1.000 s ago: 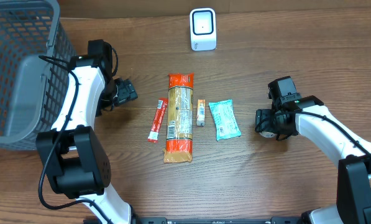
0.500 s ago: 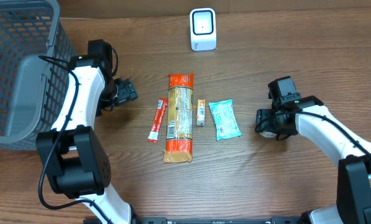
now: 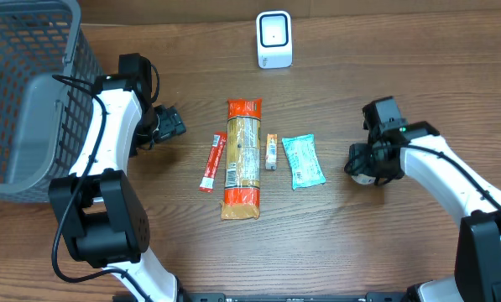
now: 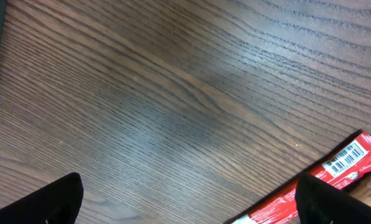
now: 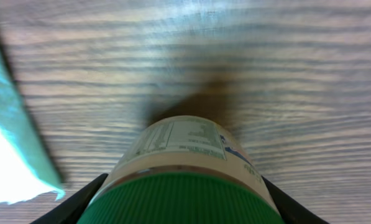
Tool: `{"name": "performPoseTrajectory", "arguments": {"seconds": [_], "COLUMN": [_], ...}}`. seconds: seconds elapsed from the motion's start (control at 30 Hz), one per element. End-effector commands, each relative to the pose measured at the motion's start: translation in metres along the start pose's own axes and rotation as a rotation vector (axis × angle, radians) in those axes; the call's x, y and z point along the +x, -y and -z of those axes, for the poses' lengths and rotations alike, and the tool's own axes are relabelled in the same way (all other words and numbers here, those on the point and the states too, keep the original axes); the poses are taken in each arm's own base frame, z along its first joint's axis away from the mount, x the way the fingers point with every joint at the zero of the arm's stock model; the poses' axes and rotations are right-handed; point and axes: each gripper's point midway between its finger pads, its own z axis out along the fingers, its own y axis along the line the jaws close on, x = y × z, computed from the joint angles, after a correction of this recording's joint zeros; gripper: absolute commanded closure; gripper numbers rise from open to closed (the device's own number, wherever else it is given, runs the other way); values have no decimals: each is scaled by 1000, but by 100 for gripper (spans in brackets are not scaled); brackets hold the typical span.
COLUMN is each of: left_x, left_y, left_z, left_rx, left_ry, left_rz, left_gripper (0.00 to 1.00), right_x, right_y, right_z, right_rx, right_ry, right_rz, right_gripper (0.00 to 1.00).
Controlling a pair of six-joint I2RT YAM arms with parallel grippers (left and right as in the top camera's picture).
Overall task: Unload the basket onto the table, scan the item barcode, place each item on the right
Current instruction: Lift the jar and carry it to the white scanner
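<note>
Right claw (image 3: 361, 168): set on either side of a small green-lidded jar with a white printed label (image 5: 184, 148), fingers (image 5: 89, 196) hugging the lid; clamped. Jar held slightly above the wooden tabletop (image 3: 401, 67), just right of a teal plastic packet (image 3: 303, 161). Left claw (image 4: 191, 205): spread wide, holding nothing, beside a red barcoded stick sachet (image 4: 340, 163). White boxy scanner (image 3: 273, 39) at the far edge, well apart from the jar.
</note>
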Motion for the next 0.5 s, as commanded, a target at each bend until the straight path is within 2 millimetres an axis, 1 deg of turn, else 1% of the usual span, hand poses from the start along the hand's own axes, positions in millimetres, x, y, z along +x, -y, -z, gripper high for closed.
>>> {"name": "performPoseTrajectory", "arguments": {"seconds": [0.0, 0.07, 0.23, 0.3, 0.37, 0.4, 0.47], "left_x": [0, 0, 0, 0, 0, 0, 0], "left_y": [-2, -2, -1, -1, -1, -1, -1], "left_z": [4, 4, 5, 5, 5, 5, 5], "left_rx": [0, 0, 0, 0, 0, 0, 0], "left_ry": [14, 14, 14, 14, 14, 14, 14], "left_rz": [-25, -25, -26, -26, -26, -26, -26], "left_gripper": [0, 0, 0, 0, 0, 0, 0], "right_x": [-33, -35, -35, -36, -36, -35, -33], "right_y": [-11, -12, -12, -15, -25, -30, -34], "right_z": [48, 63, 93, 101, 107, 108, 108], "right_rx": [-35, -37, -34, -48, -101, -127, -137], "right_ry": [123, 126, 107, 105, 99, 95, 90], "right_rz": [2, 2, 3, 8, 47, 64, 72], "right_gripper": [62, 62, 62, 62, 62, 63, 64]}}
